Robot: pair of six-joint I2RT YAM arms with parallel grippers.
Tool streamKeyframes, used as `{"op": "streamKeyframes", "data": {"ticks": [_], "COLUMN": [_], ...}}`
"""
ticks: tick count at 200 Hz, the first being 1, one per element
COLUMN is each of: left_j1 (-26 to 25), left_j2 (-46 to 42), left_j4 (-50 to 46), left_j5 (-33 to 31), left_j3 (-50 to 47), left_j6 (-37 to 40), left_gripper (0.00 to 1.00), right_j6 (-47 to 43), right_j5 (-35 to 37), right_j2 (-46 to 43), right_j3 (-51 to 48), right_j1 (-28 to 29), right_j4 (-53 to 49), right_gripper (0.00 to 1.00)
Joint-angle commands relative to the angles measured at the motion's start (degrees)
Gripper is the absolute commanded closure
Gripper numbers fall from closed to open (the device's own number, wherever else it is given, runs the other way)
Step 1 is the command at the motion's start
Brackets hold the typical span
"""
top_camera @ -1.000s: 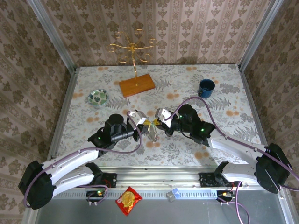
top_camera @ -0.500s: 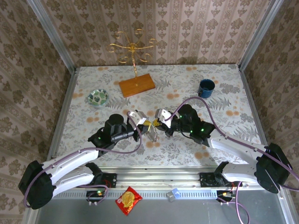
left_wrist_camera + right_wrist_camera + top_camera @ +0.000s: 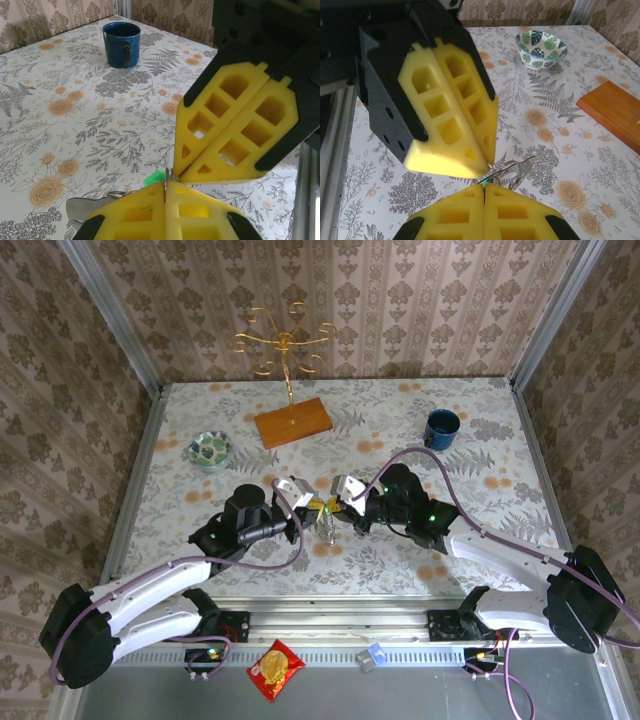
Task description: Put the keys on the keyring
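Note:
Both grippers meet tip to tip above the middle of the table. My left gripper (image 3: 311,508) (image 3: 166,184) is shut on a thin metal ring edge of the keyring (image 3: 523,168), whose grey band and wire loops (image 3: 326,530) hang below the pads (image 3: 79,210). My right gripper (image 3: 339,504) (image 3: 485,185) is shut on a key; a sliver of its green head (image 3: 485,180) (image 3: 155,177) shows at its pad tips, right against the ring. The rest of the key is hidden by the yellow pads.
A blue cup (image 3: 441,428) (image 3: 121,44) stands at the back right. A small patterned bowl (image 3: 210,449) (image 3: 541,47) sits at the left. The gold wire stand on its wooden base (image 3: 292,422) is at the back. A red packet (image 3: 275,670) lies beyond the table's near rail.
Both grippers have stayed shut and tip to tip, shifting only slightly. The dangling keyring hangs a little lower between them.

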Motion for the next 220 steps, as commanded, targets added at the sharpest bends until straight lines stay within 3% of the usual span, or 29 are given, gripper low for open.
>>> {"op": "streamKeyframes", "data": {"ticks": [1, 47, 83, 113, 143, 220], "left_j1": [-0.1, -0.1, -0.1, -0.1, -0.1, -0.1], "left_j2": [0.6, 0.7, 0.0, 0.0, 0.0, 0.0], "left_j4": [4.5, 7.6, 9.3, 11.3, 16.3, 25.1], "left_j5": [0.1, 2.0, 3.3, 4.3, 5.8, 8.6], "left_j3": [0.1, -0.9, -1.8, -3.1, -5.5, -8.8], "left_j6": [-1.0, 0.4, 2.8, 5.6, 7.9, 8.6], "left_gripper": [1.0, 1.0, 1.0, 1.0, 1.0, 1.0], "right_j6": [-1.6, -3.7, -3.9, 2.7, 9.1, 7.6], "right_j5": [-4.1, -7.3, -10.0, -15.6, -15.6, -23.2], "right_j2": [1.0, 1.8, -0.6, -6.0, -9.0, -0.7], "right_j3": [2.7, 5.6, 7.1, 4.9, -0.3, 3.7], "right_j1": [0.7, 1.0, 0.2, -5.3, -11.3, -10.1], "right_j4": [-3.5, -9.5, -15.5, -12.5, -3.9, -6.5], "right_gripper": [0.98, 0.73, 0.6, 0.59, 0.59, 0.69]}}
